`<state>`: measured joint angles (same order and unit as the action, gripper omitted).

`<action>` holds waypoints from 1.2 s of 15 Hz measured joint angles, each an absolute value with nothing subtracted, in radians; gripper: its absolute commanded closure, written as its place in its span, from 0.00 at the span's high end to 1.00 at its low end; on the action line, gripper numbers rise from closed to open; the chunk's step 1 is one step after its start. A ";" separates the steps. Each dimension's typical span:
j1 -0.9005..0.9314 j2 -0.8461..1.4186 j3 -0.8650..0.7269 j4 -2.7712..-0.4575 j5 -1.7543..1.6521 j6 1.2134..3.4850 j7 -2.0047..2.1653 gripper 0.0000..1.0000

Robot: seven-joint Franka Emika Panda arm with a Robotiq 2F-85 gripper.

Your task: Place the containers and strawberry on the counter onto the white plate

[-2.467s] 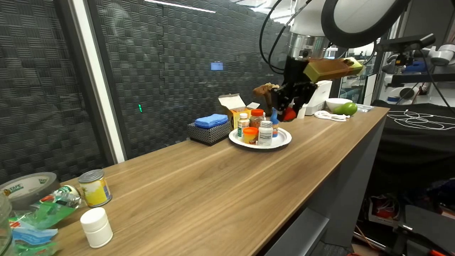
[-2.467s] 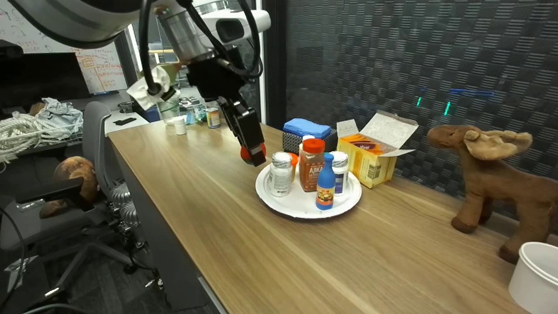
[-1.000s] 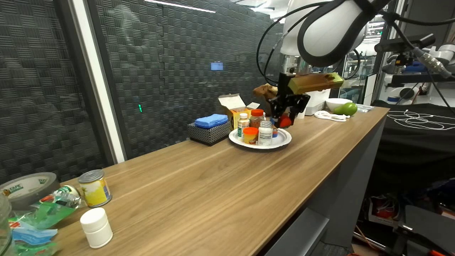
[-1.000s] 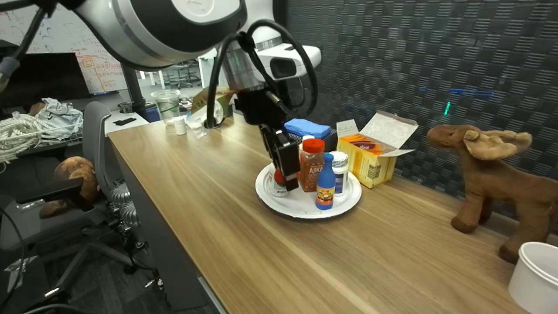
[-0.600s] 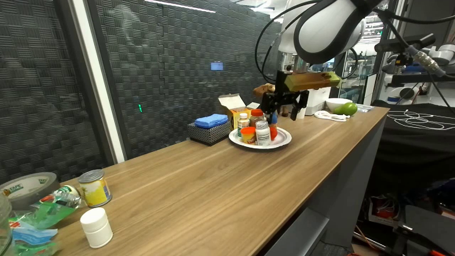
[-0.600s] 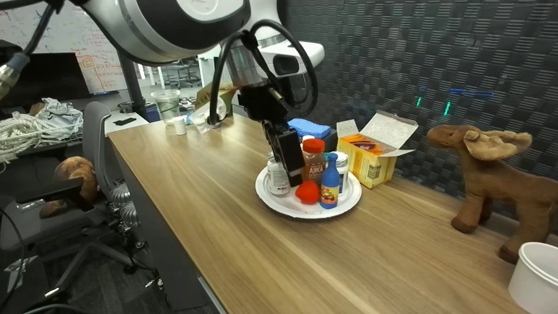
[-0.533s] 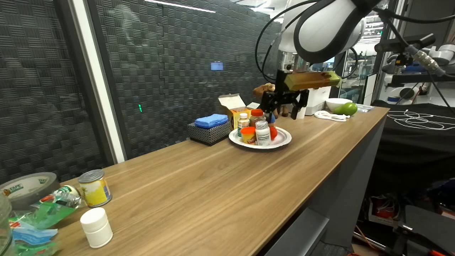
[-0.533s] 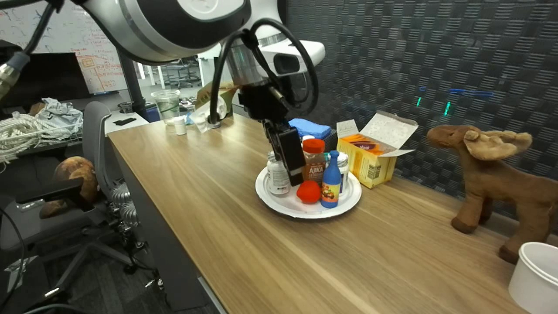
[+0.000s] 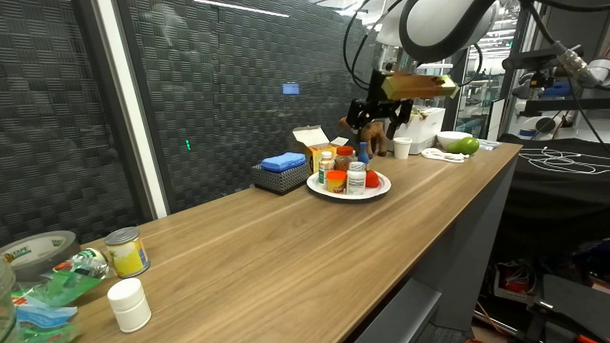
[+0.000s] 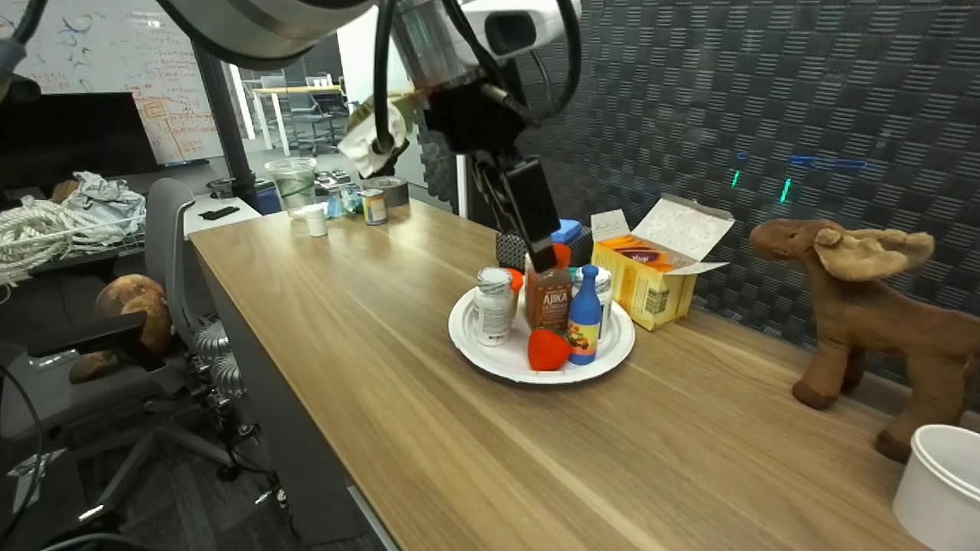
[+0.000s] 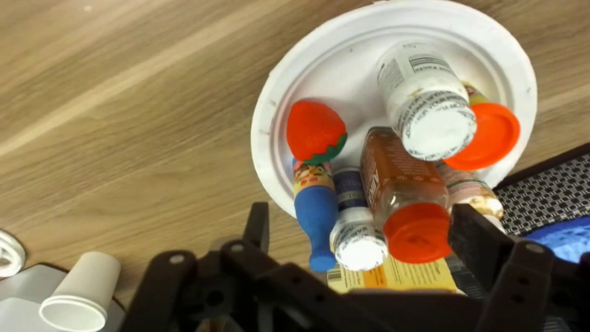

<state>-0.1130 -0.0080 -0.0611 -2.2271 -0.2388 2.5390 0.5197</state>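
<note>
In an exterior view, left to right, a white-capped bottle (image 9: pixel 326 169), orange cup (image 9: pixel 336 182), spice jar (image 9: pixel 344 159), labelled jar (image 9: pixel 356 181), blue bottle (image 9: pixel 363 154) and the strawberry (image 9: pixel 372 179) are carried by the plate (image 9: pixel 384 186). Above it, the gripper (image 9: pixel 373 132) is held with its fingers spread wide.

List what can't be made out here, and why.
Blue bottle, in an exterior view: lower part behind white jar and strawberry.
Red jar lid, in an exterior view: partly behind a pincer finger.
Yellow tub, in the wrist view: mostly under its orange lid and white jar.
Toy moose, in an exterior view: rear cut off by right edge.
</note>
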 measured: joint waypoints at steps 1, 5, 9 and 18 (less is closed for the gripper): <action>-0.110 -0.023 -0.060 -2.220 -0.239 2.519 0.519 1.00; -0.095 -0.094 -0.050 -2.160 -0.238 2.282 0.436 1.00; -0.084 -0.179 -0.037 -2.084 -0.238 1.969 0.289 1.00; -0.077 -0.370 -0.043 -2.087 -0.188 1.722 0.004 1.00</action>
<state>-0.0775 -0.3703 -0.0433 -2.0865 -0.1879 1.7218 0.0037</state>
